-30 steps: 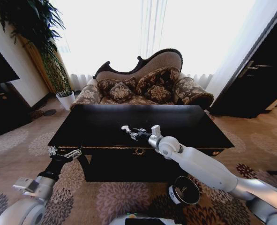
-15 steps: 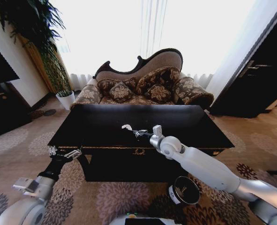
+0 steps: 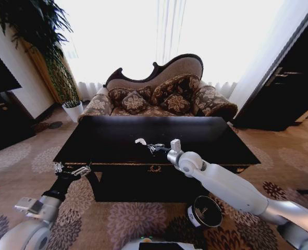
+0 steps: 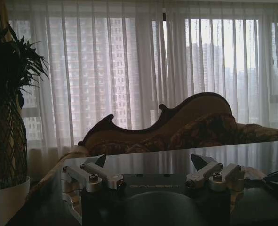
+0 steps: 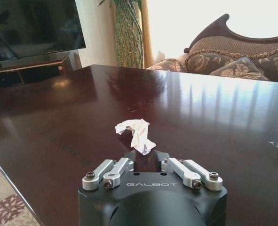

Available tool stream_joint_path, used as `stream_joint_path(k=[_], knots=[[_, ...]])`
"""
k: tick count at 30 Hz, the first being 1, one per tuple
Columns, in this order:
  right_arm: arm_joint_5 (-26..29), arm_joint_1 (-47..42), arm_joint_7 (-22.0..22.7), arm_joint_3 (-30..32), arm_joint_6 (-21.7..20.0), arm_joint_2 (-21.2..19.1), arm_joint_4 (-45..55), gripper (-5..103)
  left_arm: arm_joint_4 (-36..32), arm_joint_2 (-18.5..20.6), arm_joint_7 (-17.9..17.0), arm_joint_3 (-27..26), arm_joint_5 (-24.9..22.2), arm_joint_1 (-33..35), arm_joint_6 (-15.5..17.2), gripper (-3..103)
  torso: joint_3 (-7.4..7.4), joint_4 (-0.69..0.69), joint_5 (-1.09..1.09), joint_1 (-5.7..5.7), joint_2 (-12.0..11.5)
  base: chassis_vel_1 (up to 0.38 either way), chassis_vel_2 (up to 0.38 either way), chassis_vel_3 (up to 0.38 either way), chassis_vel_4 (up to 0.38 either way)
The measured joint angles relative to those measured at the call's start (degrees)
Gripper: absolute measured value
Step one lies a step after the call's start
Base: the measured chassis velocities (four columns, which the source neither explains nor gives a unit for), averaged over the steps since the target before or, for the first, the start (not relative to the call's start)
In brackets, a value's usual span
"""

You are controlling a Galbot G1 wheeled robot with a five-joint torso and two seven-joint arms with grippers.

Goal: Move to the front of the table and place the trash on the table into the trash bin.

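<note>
Compared with a second ago, the right arm has drawn back a little, and the right tool [image 3: 152, 148] sits slightly higher and farther from the crumpled white paper wad [image 3: 140, 141]. The wad itself has not moved, and the left arm has not shifted either.

In the right wrist view the right tool [image 5: 148, 157] has its metal linkage fingers [image 5: 109, 170] drawn close together just behind the paper wad [image 5: 135, 133]. The wad's lower tip comes down right at the tool's front edge; whether the tips actually pinch it cannot be told. The wad is thin, creased white paper, twisted into an irregular lump with a narrow tail, and it lies on the bench top near the front middle.

The bench is a long rectangle of glossy, near-black wood that mirrors the window light, with a gold emblem [image 3: 154, 168] at the centre of its front rail.

The left tool [image 3: 73, 170] hangs at the bench's front left corner, its silver fingers [image 4: 91, 172] spread wide apart and holding nothing.

The trash bin [image 3: 204, 211], a small dark cylinder with a black inside and a white label, stands on the floral carpet [image 3: 117, 219] below the right arm.
</note>
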Motion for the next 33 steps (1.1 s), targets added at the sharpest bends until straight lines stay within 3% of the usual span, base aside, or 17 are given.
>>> stream_joint_path(k=[2,3,5,9,11,14,23,24,26,28,29,33], knots=[[0.0,0.3,-0.1,-0.1,0.0,0.1,-0.1,28,0.0,0.0,0.0,0.0,0.0,0.0,0.0,100,0.00,0.00,0.00,0.00,0.0,0.000,0.000,0.000,0.000],[0.0,0.6,-0.1,-0.4,0.0,0.2,-0.3,39,0.0,0.0,0.0,0.0,0.0,0.0,0.0,100,0.00,0.00,0.00,0.00,0.0,0.000,0.000,0.000,0.000],[0.0,0.9,-0.1,-0.7,-0.1,0.4,-0.5,39,0.0,0.0,0.0,0.0,0.0,0.0,0.0,100,0.00,0.00,0.00,0.00,0.0,0.000,0.000,0.000,0.000],[0.0,3.1,-0.1,-2.6,-0.1,1.5,-1.6,61,0.0,0.0,0.0,0.0,0.0,0.0,0.0,100,0.00,0.00,0.00,0.00,0.0,0.000,0.000,0.000,0.000],[0.0,3.9,0.0,-3.3,-0.1,1.9,-1.9,61,0.0,0.0,0.0,0.0,0.0,0.0,0.0,100,0.00,0.00,0.00,0.00,0.0,0.000,0.000,0.000,0.000],[0.0,6.7,0.3,-5.6,-0.1,2.9,-3.1,79,0.0,0.0,0.0,0.0,0.0,0.0,0.0,100,0.00,0.01,-0.01,0.00,0.0,0.000,0.000,0.000,0.000],[-0.3,9.7,0.5,-8.8,0.4,4.3,-5.1,54,0.0,0.0,0.0,0.0,0.0,0.0,0.0,100,0.00,0.00,0.00,0.00,0.0,0.000,0.000,0.000,0.000],[-0.3,9.8,0.5,-8.9,0.4,4.4,-5.2,43,0.0,0.0,0.0,0.0,0.0,0.0,0.0,100,0.00,0.00,0.00,0.00,0.0,0.000,0.000,0.000,0.000],[-0.3,9.8,0.5,-8.9,0.4,4.4,-5.2,43,0.0,0.0,0.0,0.0,0.0,0.0,0.0,100,0.00,0.00,0.00,0.00,0.0,0.000,0.000,0.000,0.000],[-0.3,9.6,0.4,-8.8,0.7,4.3,-5.3,33,0.0,0.0,0.0,0.0,0.0,0.0,0.0,100,0.00,0.00,0.00,0.00,0.0,0.000,0.000,0.000,0.000],[-0.3,9.6,0.4,-8.8,0.7,4.3,-5.3,33,0.0,0.0,0.0,0.0,0.0,0.0,0.0,100,0.00,0.00,0.00,0.00,0.0,0.000,0.000,0.000,0.000],[-0.3,9.0,0.5,-8.3,0.7,4.1,-4.7,11,0.0,0.0,0.0,0.0,0.0,0.0,0.0,100,0.00,0.00,0.00,0.00,0.0,0.000,0.000,0.000,0.000]])
